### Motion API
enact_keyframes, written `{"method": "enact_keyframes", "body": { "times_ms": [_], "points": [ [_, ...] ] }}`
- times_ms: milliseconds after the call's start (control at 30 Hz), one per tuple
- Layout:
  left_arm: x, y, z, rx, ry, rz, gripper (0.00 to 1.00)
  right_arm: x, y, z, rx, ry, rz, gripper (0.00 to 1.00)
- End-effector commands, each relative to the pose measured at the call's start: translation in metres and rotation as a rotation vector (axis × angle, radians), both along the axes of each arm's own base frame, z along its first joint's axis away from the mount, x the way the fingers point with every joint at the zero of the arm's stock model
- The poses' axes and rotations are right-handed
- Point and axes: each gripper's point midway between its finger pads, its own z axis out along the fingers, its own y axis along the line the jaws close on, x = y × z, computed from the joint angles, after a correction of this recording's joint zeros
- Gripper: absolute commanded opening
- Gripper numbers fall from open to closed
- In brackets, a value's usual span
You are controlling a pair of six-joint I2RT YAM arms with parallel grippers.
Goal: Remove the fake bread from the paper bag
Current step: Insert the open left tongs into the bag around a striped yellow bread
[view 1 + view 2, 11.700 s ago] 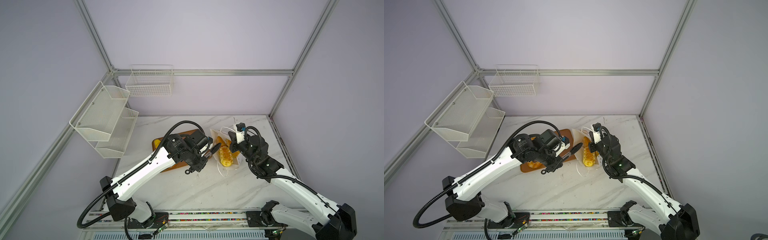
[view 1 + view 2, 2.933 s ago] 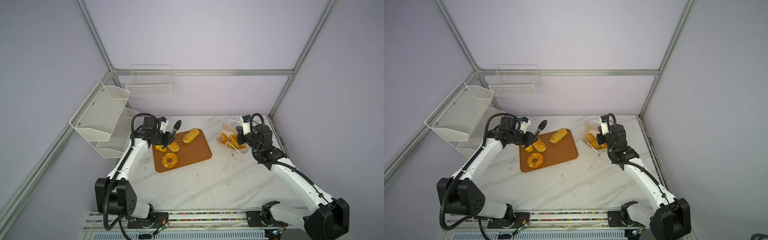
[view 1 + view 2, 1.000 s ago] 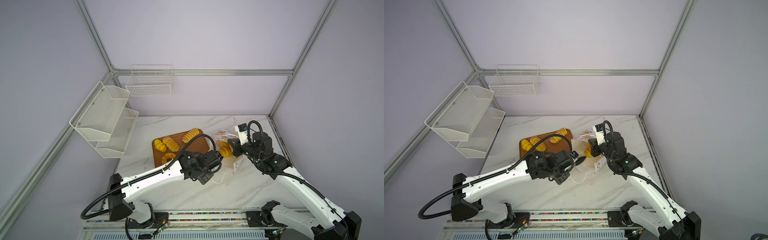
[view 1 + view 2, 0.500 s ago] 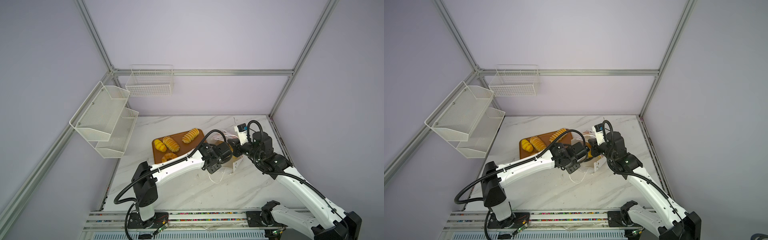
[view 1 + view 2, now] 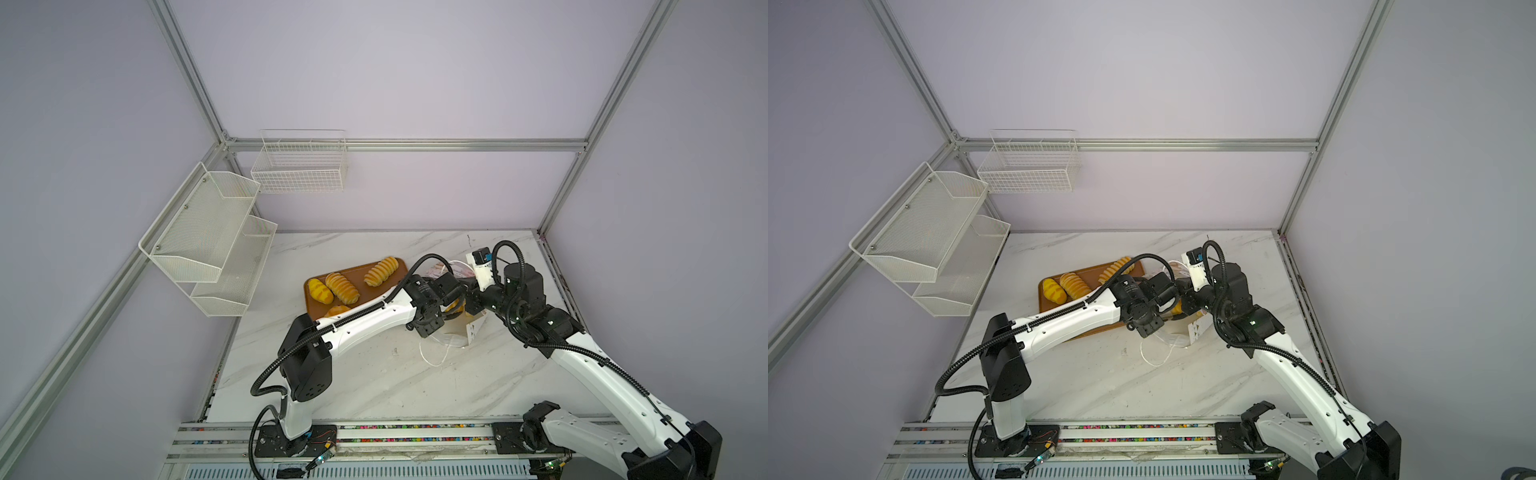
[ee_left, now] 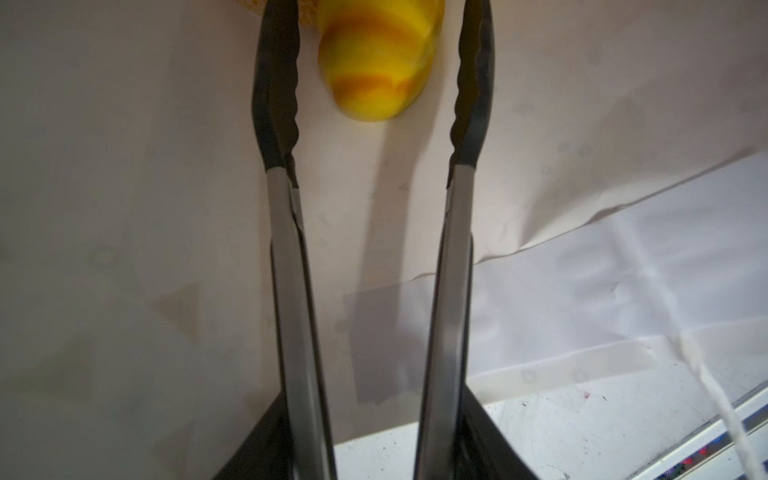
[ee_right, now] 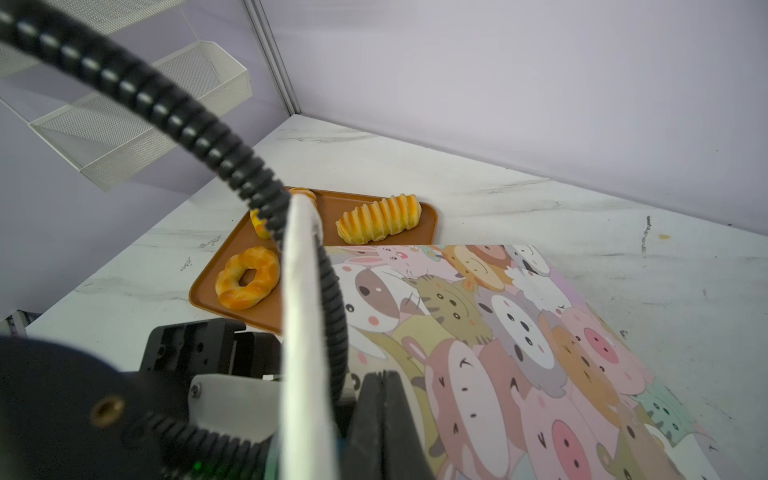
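Note:
The paper bag (image 5: 473, 330) (image 5: 1196, 328) lies on its side right of the tray, its cartoon-printed face (image 7: 519, 332) turned up. My right gripper (image 7: 384, 386) (image 5: 469, 299) is shut on the bag's rim. My left gripper (image 6: 378, 12) (image 5: 448, 289), a pair of long tongs, reaches inside the white interior (image 6: 124, 166). Its arms stand open on either side of a yellow-orange striped fake bread (image 6: 378, 62) without touching it. The brown tray (image 5: 365, 296) (image 7: 428, 224) holds two ridged loaves (image 5: 380, 271) (image 5: 341, 287), a bun (image 5: 320, 291) and a ring doughnut (image 7: 247, 278).
White mesh shelves (image 5: 208, 237) hang on the left wall and a wire basket (image 5: 299, 166) on the back wall. One white cord handle (image 5: 436, 353) of the bag trails on the marble table toward the front. The left arm's black cable (image 7: 199, 137) arches across the right wrist view.
The left arm has pushed its tongs farther into the bag's mouth, and their arms have spread apart. The right gripper has kept its hold on the bag, which has hardly moved.

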Motion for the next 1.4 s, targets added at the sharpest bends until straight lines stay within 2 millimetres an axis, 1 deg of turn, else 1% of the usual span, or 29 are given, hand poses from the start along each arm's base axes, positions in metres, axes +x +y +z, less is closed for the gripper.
{"method": "enact_keyframes", "body": {
  "times_ms": [0, 133, 200, 467, 567, 700, 967, 1100, 1200, 1367],
  "points": [
    [0.021, -0.02, 0.038, -0.115, -0.075, -0.025, 0.51, -0.001, 0.005, 0.02, 0.021, -0.048, 0.027, 0.0],
    [0.026, -0.018, 0.032, -0.132, -0.068, -0.012, 0.51, -0.001, 0.005, 0.022, 0.023, -0.053, 0.025, 0.0],
    [0.028, -0.017, 0.026, -0.132, -0.06, -0.007, 0.51, 0.0, 0.005, 0.022, 0.024, -0.053, 0.022, 0.0],
    [0.027, -0.012, 0.006, -0.137, -0.031, -0.001, 0.51, 0.002, 0.004, 0.031, 0.049, -0.071, 0.008, 0.0],
    [0.025, -0.012, 0.0, -0.131, -0.015, -0.006, 0.5, 0.003, 0.0, 0.034, 0.049, -0.083, -0.016, 0.0],
    [0.023, -0.01, -0.003, -0.123, -0.005, -0.003, 0.49, 0.004, -0.005, 0.036, 0.056, -0.096, -0.05, 0.0],
    [0.021, 0.005, -0.008, -0.08, -0.014, 0.032, 0.48, 0.007, -0.009, 0.027, 0.053, -0.08, -0.083, 0.0],
    [0.019, 0.01, -0.012, -0.081, -0.017, 0.047, 0.49, 0.011, -0.016, 0.029, 0.06, -0.073, -0.137, 0.0],
    [0.02, 0.009, -0.013, -0.089, -0.017, 0.049, 0.49, 0.011, -0.016, 0.032, 0.067, -0.078, -0.138, 0.0],
    [0.022, -0.001, -0.011, -0.106, -0.008, 0.023, 0.49, 0.008, -0.012, 0.037, 0.079, -0.092, -0.105, 0.0]
  ]
}}
